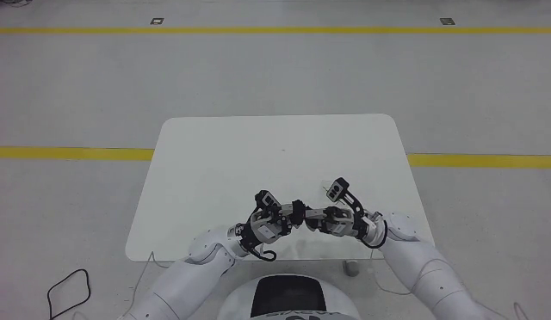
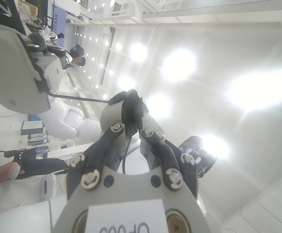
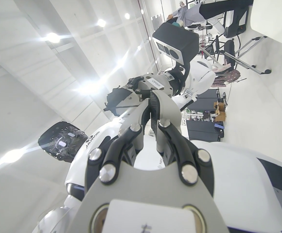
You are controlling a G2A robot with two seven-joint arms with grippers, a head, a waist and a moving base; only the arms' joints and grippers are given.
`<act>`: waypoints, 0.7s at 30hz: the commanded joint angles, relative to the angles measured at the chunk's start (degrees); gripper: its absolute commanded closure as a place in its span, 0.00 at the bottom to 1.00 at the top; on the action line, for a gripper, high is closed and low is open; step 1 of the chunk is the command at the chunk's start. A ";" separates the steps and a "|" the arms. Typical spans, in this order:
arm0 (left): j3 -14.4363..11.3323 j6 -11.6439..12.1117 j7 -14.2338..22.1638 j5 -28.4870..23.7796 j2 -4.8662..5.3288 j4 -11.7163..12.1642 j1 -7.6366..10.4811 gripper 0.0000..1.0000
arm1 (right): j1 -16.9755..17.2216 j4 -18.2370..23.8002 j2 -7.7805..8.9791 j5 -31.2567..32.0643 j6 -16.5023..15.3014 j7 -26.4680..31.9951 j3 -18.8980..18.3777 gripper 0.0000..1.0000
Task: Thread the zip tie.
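White table [image 1: 275,152], yellow-lined pale floor [image 1: 258,70], perhaps concrete.

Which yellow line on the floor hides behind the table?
The nearer yellow line: the table covers its middle. The farther line runs unbroken across the floor.

Black zip tie [image 2: 82,98], white table [image 1: 275,156].

One white table [image 1: 258,156], rounded corners, standing on pale floor [image 1: 86,88], yellow lines [image 1: 258,30]
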State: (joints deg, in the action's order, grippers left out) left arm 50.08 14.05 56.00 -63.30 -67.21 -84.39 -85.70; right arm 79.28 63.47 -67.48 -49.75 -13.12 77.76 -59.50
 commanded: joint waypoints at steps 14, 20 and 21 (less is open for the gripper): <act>0.00 0.00 0.00 0.00 0.00 0.00 0.00 1.00 | -0.14 -0.86 -0.23 0.20 0.18 -0.19 0.27 1.00; 0.00 0.00 0.00 0.00 0.00 0.00 0.00 1.00 | -0.59 -2.02 -0.39 0.66 0.25 -0.86 0.50 1.00; 0.00 0.00 0.00 0.00 0.00 0.00 0.00 1.00 | -0.67 -2.38 -0.41 0.73 0.25 -1.13 0.51 1.00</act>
State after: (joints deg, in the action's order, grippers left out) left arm 50.08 14.05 56.00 -63.30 -67.21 -84.39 -85.70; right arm 78.68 61.43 -67.87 -49.07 -12.86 76.85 -59.00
